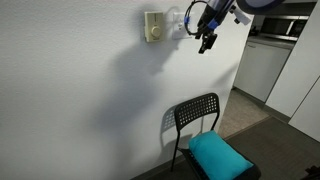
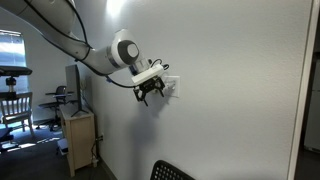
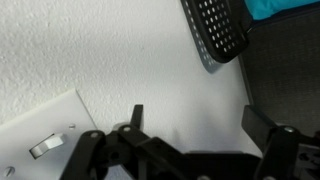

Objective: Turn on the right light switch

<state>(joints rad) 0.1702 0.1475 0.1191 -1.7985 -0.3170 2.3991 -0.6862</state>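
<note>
**White switch sits up and sideways from the claw tips, not in front of them**

Plastic-and-metal claw first, since it's closest to the action. The gripper (image 1: 206, 44) hangs tips-down right by the wall, and in the wrist view its fingers (image 3: 136, 122) are spread well apart with nothing between them.

Taking the cream dial plate (image 1: 153, 26) as the marker, the right light switch (image 1: 176, 20) is just beside it, on the side the arm comes in from. The claw tips sit further out that same way and lower. So I reckon the next move has to go up and back toward the dial plate, then in at the wall.

The plate looks squarish, with no real long axis. Its toggle lever is plain to make out in the wrist view.

The arm runs roughly level along the wall, with the wrist bent down.

The wrist view shows a pale plate (image 3: 45, 125) low in the corner. It's the light switch plate.

A black chair (image 1: 196, 113) stands well below the dial plate.
</note>
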